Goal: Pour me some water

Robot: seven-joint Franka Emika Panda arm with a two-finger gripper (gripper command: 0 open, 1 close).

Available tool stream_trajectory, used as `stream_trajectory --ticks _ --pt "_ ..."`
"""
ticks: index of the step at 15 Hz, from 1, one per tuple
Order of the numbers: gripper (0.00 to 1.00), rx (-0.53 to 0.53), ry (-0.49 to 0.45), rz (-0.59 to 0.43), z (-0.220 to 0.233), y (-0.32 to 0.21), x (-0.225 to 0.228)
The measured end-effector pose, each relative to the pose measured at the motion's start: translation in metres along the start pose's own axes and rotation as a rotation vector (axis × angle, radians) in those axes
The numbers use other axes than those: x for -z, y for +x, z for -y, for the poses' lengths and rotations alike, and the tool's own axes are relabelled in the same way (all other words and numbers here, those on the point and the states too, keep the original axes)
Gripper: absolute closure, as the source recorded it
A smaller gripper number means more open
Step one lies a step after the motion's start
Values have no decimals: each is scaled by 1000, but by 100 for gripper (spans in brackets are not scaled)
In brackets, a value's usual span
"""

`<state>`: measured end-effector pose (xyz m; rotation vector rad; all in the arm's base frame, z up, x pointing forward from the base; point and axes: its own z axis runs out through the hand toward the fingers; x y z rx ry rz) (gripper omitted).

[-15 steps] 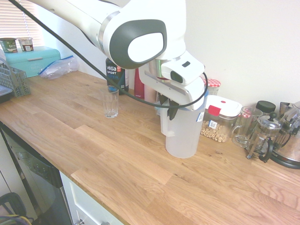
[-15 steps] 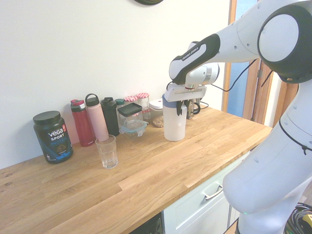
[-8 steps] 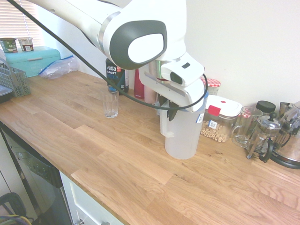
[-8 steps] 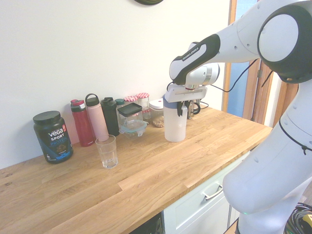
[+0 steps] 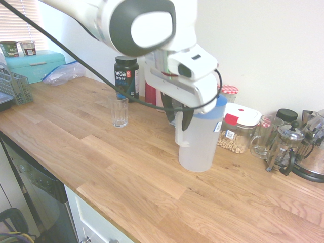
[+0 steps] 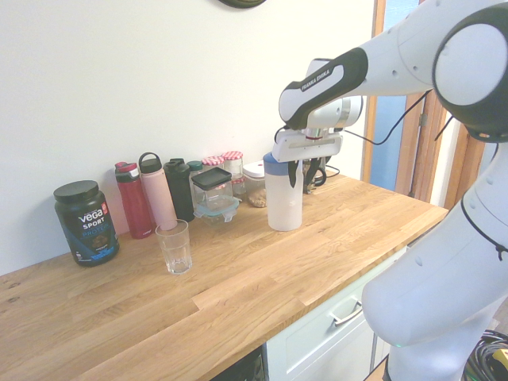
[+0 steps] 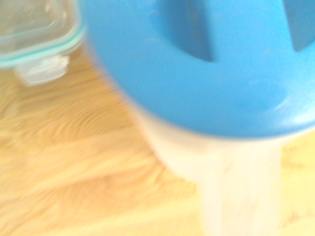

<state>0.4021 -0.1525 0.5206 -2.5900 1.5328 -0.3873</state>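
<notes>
1st ext: gripper point(image 5: 180, 117) at handle of frosted pitcher point(image 5: 200, 142) w/ blue lid point(image 5: 218, 103) on wood counter point(image 5: 101, 167), right of drinking glass point(image 5: 120, 111); grip can't tell.
2nd ext: pitcher upright.
Wrist: lid close, blurred.

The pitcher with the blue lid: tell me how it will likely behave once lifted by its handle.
The pitcher is tall and narrow, so it may tip if nudged high. Its frosted plastic wall hides the fill level; if full, it could hang heavy to one side of the handle. The gripper sits at that handle, so expect some swing.
</notes>
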Motion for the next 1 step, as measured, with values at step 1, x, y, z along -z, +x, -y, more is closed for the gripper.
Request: stream_trajectory --ticks 1 --pt "0 8 -9 4 4 -13 17"
